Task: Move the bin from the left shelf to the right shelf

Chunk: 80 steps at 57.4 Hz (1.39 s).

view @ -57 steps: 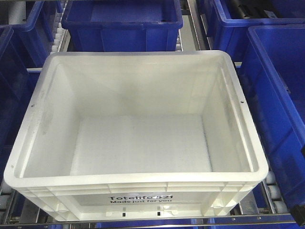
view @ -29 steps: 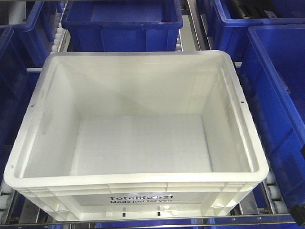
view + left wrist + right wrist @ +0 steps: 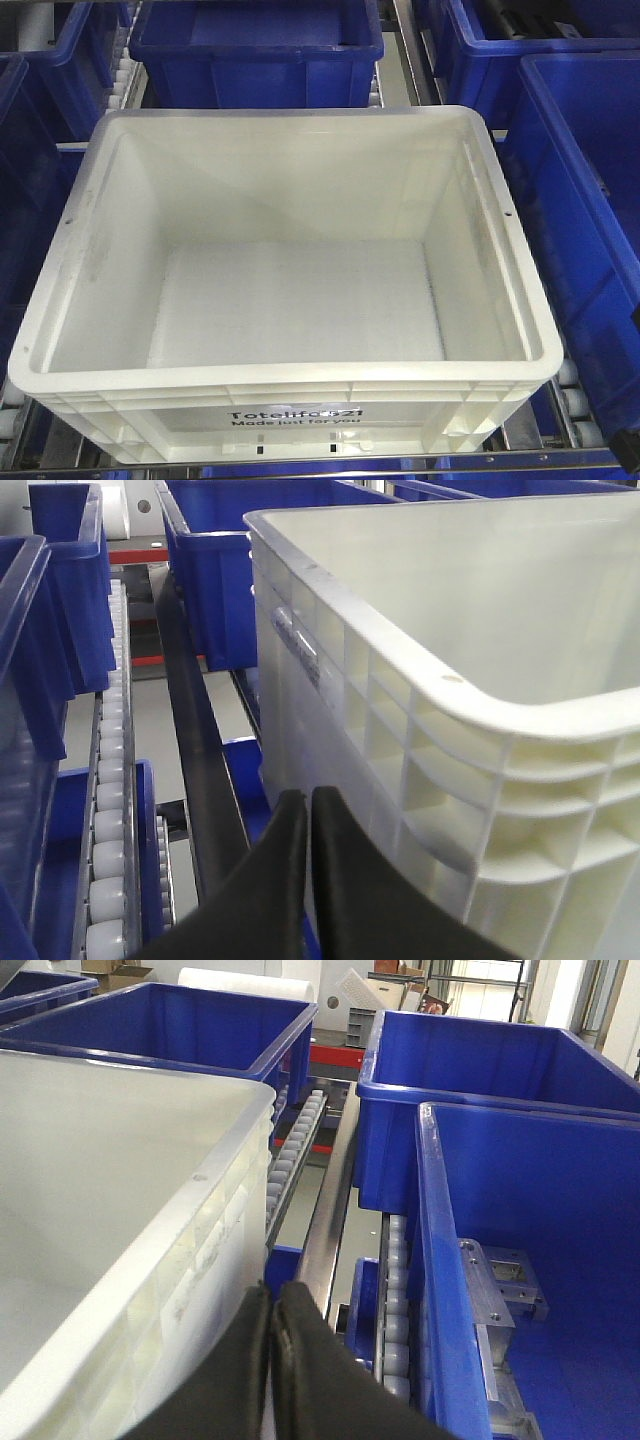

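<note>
The bin [image 3: 290,390], a large white tote with black print on its front, fills the middle of the front view on the roller shelf. Its ribbed left wall [image 3: 400,740] shows in the left wrist view, its right wall [image 3: 190,1260] in the right wrist view. My left gripper [image 3: 306,798] is shut, its black fingers pressed together beside the bin's left wall, low under the rim. My right gripper [image 3: 270,1292] is shut too, close against the bin's right wall. Neither gripper holds anything. Neither gripper shows in the front view.
Dark blue bins surround the white one: behind it [image 3: 255,45], to the right [image 3: 590,200] and to the left [image 3: 25,190]. Roller tracks [image 3: 108,860] and metal rails [image 3: 335,1210] run between the lanes. The gaps beside the bin are narrow.
</note>
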Each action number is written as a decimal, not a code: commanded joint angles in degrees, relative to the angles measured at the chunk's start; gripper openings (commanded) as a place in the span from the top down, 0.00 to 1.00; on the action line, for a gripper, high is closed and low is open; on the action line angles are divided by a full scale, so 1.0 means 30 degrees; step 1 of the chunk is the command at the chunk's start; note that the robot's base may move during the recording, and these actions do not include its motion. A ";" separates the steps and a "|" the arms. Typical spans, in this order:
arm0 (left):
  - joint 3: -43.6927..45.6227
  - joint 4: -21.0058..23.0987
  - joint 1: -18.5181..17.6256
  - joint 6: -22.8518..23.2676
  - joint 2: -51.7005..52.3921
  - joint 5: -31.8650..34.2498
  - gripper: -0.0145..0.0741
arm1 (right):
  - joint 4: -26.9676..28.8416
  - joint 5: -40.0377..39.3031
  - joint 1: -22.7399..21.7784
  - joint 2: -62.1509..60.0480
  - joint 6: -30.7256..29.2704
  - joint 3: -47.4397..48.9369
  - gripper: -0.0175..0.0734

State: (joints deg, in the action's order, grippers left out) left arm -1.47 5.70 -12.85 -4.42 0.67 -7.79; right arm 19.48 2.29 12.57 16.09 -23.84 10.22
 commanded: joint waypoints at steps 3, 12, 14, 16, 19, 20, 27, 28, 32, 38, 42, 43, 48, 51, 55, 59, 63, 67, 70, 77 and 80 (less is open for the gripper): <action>-0.0344 0.0057 -0.0105 0.0014 0.0306 0.1522 0.84 | -0.0030 -0.1306 -0.0006 0.0307 -0.0117 0.0563 0.82; -0.0344 0.0057 -0.0105 0.0014 0.0306 0.1522 0.84 | -0.0030 -0.1306 -0.0006 0.0307 -0.0117 0.0563 0.82; -0.0344 0.0057 -0.0105 0.0014 0.0306 0.1522 0.84 | -0.0030 -0.1306 -0.0006 0.0307 -0.0117 0.0563 0.82; -0.0344 0.0057 -0.0105 0.0014 0.0306 0.1522 0.84 | -0.0030 -0.1306 -0.0006 0.0307 -0.0117 0.0563 0.82; -0.0344 0.0057 -0.0105 0.0014 0.0306 0.1522 0.84 | -0.0030 -0.1306 -0.0006 0.0307 -0.0117 0.0563 0.82; -0.0344 0.0057 -0.0105 0.0014 0.0306 0.1522 0.84 | -0.0030 -0.1306 -0.0006 0.0307 -0.0117 0.0563 0.82; -0.0344 0.0057 -0.0105 0.0014 0.0306 0.1522 0.84 | -0.0030 -0.1306 -0.0006 0.0307 -0.0117 0.0563 0.82; -0.0344 0.0057 -0.0105 0.0014 0.0306 0.1522 0.84 | -0.0030 -0.1306 -0.0006 0.0307 -0.0117 0.0563 0.82; -0.0344 0.0057 -0.0105 0.0014 0.0306 0.1522 0.84 | -0.0030 -0.1306 -0.0006 0.0307 -0.0117 0.0563 0.82; -0.0344 0.0057 -0.0105 0.0014 0.0306 0.1522 0.84 | -0.0324 -0.1332 -0.0006 0.0307 -0.0163 0.0563 0.82; -0.0344 0.0057 -0.0105 0.0014 0.0306 0.1522 0.84 | -0.1799 -0.1294 -0.0006 0.0307 -0.0073 0.0563 0.82; -0.0344 0.0057 -0.0105 0.0014 0.0306 0.1522 0.84 | -0.2201 -0.1242 -0.0006 0.0307 0.0076 0.0563 0.82; -0.0344 0.0057 -0.0105 0.0014 0.0306 0.1522 0.84 | -0.3331 -0.0264 -0.0006 -0.0389 0.1023 0.0563 0.82; -0.0344 0.0057 -0.0105 0.0014 0.0306 0.1522 0.84 | -0.3689 0.0421 -0.0006 -0.1101 0.1454 0.0421 0.82; -0.0344 0.0057 -0.0105 0.0014 0.0306 0.1522 0.84 | -0.3725 0.0356 -0.0006 -0.2034 0.2014 -0.0430 0.82; -0.0344 0.0057 -0.0105 0.0014 0.0306 0.1522 0.84 | -0.3706 -0.0180 -0.0006 -0.3017 0.2936 -0.1855 0.82; -0.0344 0.0057 -0.0105 0.0014 0.0306 0.1522 0.84 | -0.3706 -0.1160 -0.0006 -0.3865 0.4045 -0.3469 0.82; -0.0344 0.0057 -0.0105 0.0014 0.0306 0.1522 0.84 | -0.3724 -0.1386 -0.0006 -0.4601 0.4862 -0.4387 0.82; -0.0344 0.0057 -0.0105 0.0014 0.0306 0.1504 0.84 | -0.4041 -0.0414 -0.0006 -0.5034 0.4840 -0.4268 0.82; -0.0344 0.0057 -0.0105 0.0014 0.0306 0.1500 0.84 | -0.4171 -0.0623 -0.0006 -0.5257 0.4756 -0.4317 0.82; -0.0344 0.0057 -0.0105 0.0014 0.0306 0.1500 0.84 | -0.4171 -0.0645 -0.0006 -0.5257 0.4756 -0.4317 0.82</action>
State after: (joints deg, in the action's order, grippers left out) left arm -1.47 5.70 -12.85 -4.42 0.67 -7.74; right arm 7.71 4.88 12.57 -0.22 -9.77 -1.67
